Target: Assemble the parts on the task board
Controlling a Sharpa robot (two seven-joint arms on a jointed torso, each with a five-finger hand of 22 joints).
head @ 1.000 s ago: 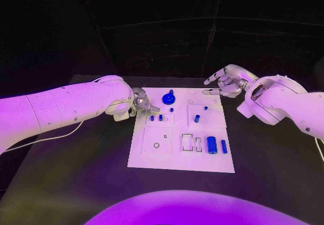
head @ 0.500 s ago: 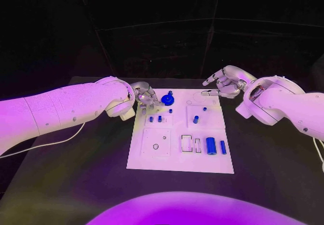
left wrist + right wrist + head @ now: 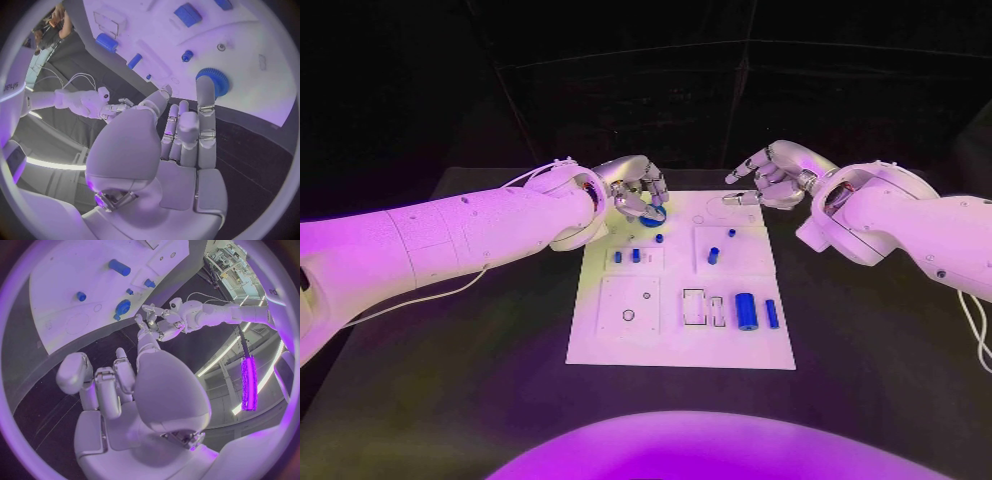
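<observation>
Black desk (image 3: 459,340) spreads bare around the white task board (image 3: 678,345), dark room behind. Small blue parts (image 3: 749,311) lie across the board; a blue round knob (image 3: 652,217) stands near its far edge. Left hand (image 3: 635,185) hovers just above that knob, fingers apart, holding nothing. Right hand (image 3: 770,172) hangs beyond the far right corner, fingers loosely curled, empty.

— What moved?
— The left hand (image 3: 635,186) travelled from the task board's (image 3: 681,340) edge to the blue knob (image 3: 653,217), which lay just beyond its fingertips (image 3: 205,87).
— And the right?
— Barely shifted.
</observation>
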